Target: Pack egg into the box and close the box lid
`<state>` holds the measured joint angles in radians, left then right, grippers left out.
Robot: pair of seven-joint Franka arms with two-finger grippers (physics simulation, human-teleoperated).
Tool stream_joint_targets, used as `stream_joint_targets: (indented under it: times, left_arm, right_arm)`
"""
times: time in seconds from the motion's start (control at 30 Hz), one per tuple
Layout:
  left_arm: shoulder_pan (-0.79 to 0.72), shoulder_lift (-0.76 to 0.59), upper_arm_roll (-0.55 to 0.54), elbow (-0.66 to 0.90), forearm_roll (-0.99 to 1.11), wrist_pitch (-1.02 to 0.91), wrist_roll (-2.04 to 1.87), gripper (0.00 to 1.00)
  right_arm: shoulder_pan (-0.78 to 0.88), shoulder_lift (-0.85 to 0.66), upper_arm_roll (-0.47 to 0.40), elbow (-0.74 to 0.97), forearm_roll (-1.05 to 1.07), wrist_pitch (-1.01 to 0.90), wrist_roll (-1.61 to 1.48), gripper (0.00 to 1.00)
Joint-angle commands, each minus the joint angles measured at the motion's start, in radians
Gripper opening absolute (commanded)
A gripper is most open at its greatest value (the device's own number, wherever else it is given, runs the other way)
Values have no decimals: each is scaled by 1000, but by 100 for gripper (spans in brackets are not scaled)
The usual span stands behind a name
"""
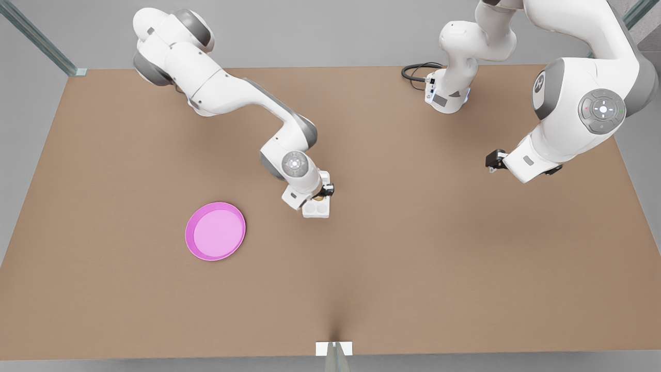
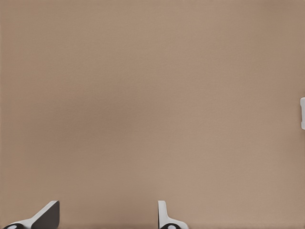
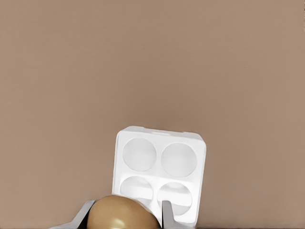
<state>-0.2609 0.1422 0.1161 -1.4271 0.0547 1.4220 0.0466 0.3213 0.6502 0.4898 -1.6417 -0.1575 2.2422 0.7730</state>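
Support surface: flat brown table (image 1: 413, 268), matte and uniform in tone. Directly on it, a round pink plate (image 1: 215, 231) lies toward the front view's left, and the white box (image 1: 316, 208) with four round cups sits near the table's middle, well apart from the plate. A black cable (image 1: 415, 71) loops at the far edge.

soft, even, bright light; faint blurred shadows under the arms on the flat brown tabletop (image 1: 413, 268); no glare.
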Motion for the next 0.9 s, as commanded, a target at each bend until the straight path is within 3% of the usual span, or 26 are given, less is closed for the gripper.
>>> stream_joint_targets:
  times: [0.0, 0.33, 0.37, 0.43, 0.47, 0.6, 0.63, 0.73, 0.8, 0.83, 0.87]
  left_arm:
    - [0, -1, 0, 0, 1, 0, 1, 100]
    - [0, -1, 0, 0, 1, 0, 1, 100]
    - [0, -1, 0, 0, 1, 0, 1, 100]
    - [0, -1, 0, 0, 1, 0, -1, 100]
    - [0, -1, 0, 0, 1, 0, 1, 100]
    - [0, 0, 0, 0, 1, 0, 1, 100]
    - [0, 0, 0, 0, 1, 0, -1, 100]
    - [-1, 0, 0, 0, 1, -2, 1, 100]
    - [-4, 14, -9, 0, 4, -2, -2, 100]
    - [-4, 19, -42, 0, 4, -15, -5, 100]
    - [-3, 19, -128, 7, 7, -118, -50, 100]
  right_arm:
    - [7, -1, 0, -15, -34, 33, 568, 41]
    - [7, 22, -2, -46, -88, 34, 589, 44]
    - [7, 22, -2, -46, -100, 34, 589, 56]
    - [7, 22, -2, -46, -120, 34, 588, 94]
    - [7, 22, 0, -43, -122, 34, 588, 100]
    - [-1, 17, 0, 17, -214, 31, 566, 100]
    - [-14, 12, 0, 86, -246, 27, 476, 100]
    - [-281, -111, 38, 203, -203, -57, -367, 100]
    - [-245, -366, -426, 186, 104, -493, -857, 100]
    - [-261, -499, -481, 94, 105, -619, -856, 100]
    - [-294, -532, -478, 94, 110, -716, -856, 100]
